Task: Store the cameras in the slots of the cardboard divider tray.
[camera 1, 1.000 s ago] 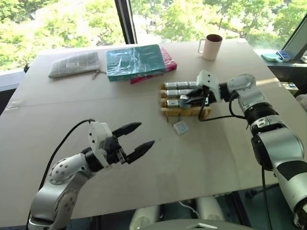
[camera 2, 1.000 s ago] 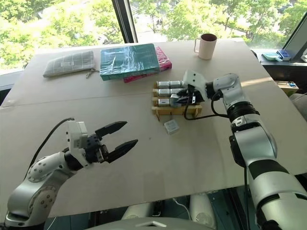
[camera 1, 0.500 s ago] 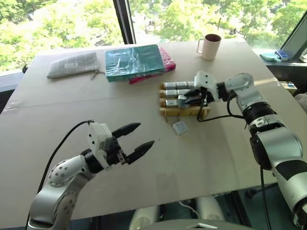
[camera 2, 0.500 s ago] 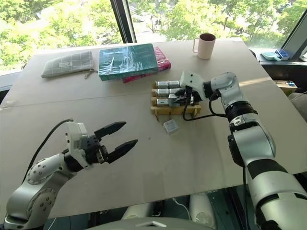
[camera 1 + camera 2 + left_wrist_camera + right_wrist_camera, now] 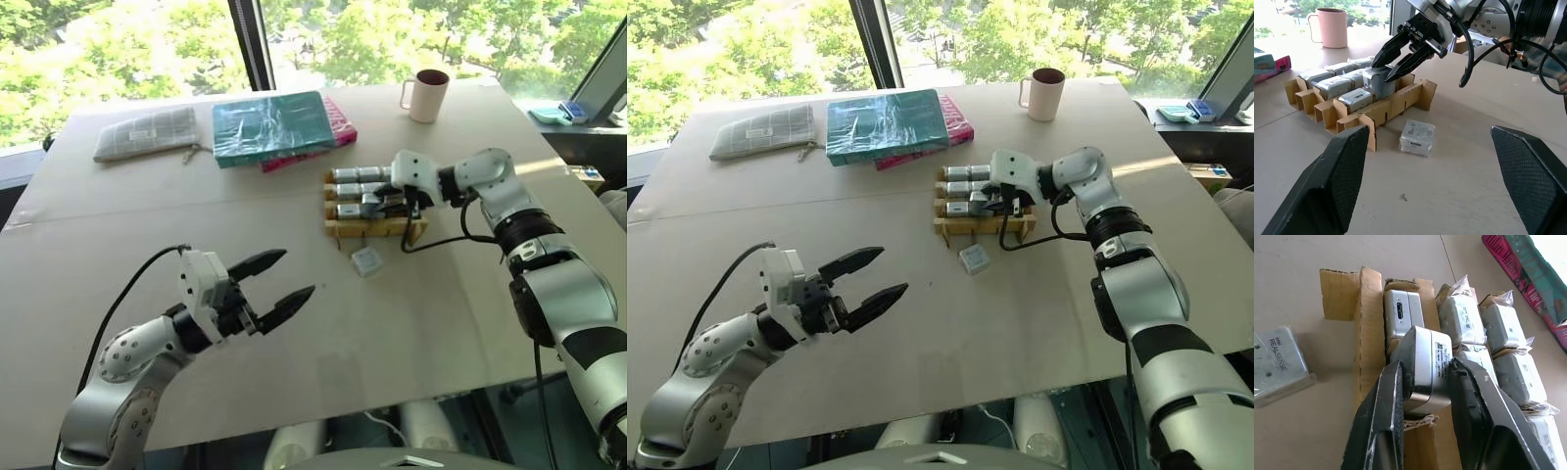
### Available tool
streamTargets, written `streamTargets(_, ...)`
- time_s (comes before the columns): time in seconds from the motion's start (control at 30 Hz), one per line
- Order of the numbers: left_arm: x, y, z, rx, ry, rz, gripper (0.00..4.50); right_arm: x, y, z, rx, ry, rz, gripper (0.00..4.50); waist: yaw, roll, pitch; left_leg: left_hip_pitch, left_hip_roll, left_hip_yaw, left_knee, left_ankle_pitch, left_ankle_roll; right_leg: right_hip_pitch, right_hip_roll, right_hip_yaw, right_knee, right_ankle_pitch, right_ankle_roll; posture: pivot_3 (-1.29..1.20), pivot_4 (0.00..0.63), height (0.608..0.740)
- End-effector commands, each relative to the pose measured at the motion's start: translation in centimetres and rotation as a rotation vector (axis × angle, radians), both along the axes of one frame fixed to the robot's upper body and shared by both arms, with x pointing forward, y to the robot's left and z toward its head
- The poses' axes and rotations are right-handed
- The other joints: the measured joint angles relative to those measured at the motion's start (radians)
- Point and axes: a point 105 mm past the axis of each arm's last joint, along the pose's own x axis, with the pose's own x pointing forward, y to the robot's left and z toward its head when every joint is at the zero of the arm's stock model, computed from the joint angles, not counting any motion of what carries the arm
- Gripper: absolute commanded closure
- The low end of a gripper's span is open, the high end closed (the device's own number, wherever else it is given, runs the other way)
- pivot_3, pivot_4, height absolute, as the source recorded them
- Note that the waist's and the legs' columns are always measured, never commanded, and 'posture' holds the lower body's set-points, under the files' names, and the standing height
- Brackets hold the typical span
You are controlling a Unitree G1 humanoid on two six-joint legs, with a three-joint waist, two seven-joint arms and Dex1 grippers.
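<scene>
The cardboard divider tray (image 5: 378, 229) sits right of the table's centre, with several wrapped silver-grey cameras (image 5: 355, 176) in its slots. My right gripper (image 5: 385, 203) reaches over the tray from the right, shut on one unwrapped camera (image 5: 1426, 367). That camera is tilted over a slot near the tray's front wall (image 5: 1369, 323). Another wrapped camera (image 5: 366, 260) lies flat on the table just in front of the tray. My left gripper (image 5: 284, 279) hovers open and empty at the near left, well short of the tray.
A pink mug (image 5: 428, 94) stands at the far right. Teal and pink books (image 5: 279, 127) and a grey checked pouch (image 5: 145, 132) lie along the far side. Bare tabletop stretches between my left gripper and the tray.
My right wrist has rolled and tipped with the camera held over the tray. The left arm has stayed still.
</scene>
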Motion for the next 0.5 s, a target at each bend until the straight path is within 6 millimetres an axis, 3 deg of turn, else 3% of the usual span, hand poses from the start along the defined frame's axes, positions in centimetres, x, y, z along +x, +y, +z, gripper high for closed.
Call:
streamTargets(0.03, -0.3, -0.3, 0.9, 0.01, -0.05, -0.018, 0.32, -0.1, 0.2, 0.4, -0.03, -0.045, 0.027, 3.72, 0.0, 0.0, 0.0, 0.0, 0.0, 0.0, 0.0, 0.0, 0.0, 0.0, 0.0, 0.0, 0.0, 0.0, 0.0, 0.0, 0.15, 0.74)
streamTargets(0.27, -0.3, -0.3, 0.8, 0.011, -0.048, -0.02, 0.32, -0.5, 0.0, -0.8, -0.059, -0.037, 0.042, 3.72, 0.0, 0.0, 0.0, 0.0, 0.0, 0.0, 0.0, 0.0, 0.0, 0.0, 0.0, 0.0, 0.0, 0.0, 0.0, 0.0, 0.15, 0.74)
streamTargets(0.4, -0.3, -0.3, 0.7, 0.011, -0.044, -0.022, 0.32, -0.4, -0.4, 0.6, -0.001, -0.054, 0.029, 1.79, 0.002, 0.0, 0.0, 0.0, 0.0, 0.0, 0.0, 0.0, 0.0, 0.0, 0.0, 0.0, 0.0, 0.0, 0.0, 0.0, 0.15, 0.74)
streamTargets(0.43, -0.3, -0.2, 0.7, 0.013, -0.042, -0.022, 0.32, -0.8, -0.6, 1.4, 0.041, -0.059, 0.033, 1.53, 0.002, 0.0, 0.0, 0.0, 0.0, 0.0, 0.0, 0.0, 0.0, 0.0, 0.0, 0.0, 0.0, 0.0, 0.0, 0.0, 0.15, 0.74)
streamTargets(0.5, -0.3, -0.1, 0.6, 0.015, -0.04, -0.022, 0.32, -1.5, -0.8, 2.6, 0.099, -0.053, 0.042, 1.53, 0.007, 0.001, 0.001, -0.001, 0.0, -0.001, 0.0, 0.0, 0.0, 0.0, 0.0, 0.0, 0.0, 0.0, 0.0, 0.0, 0.15, 0.74)
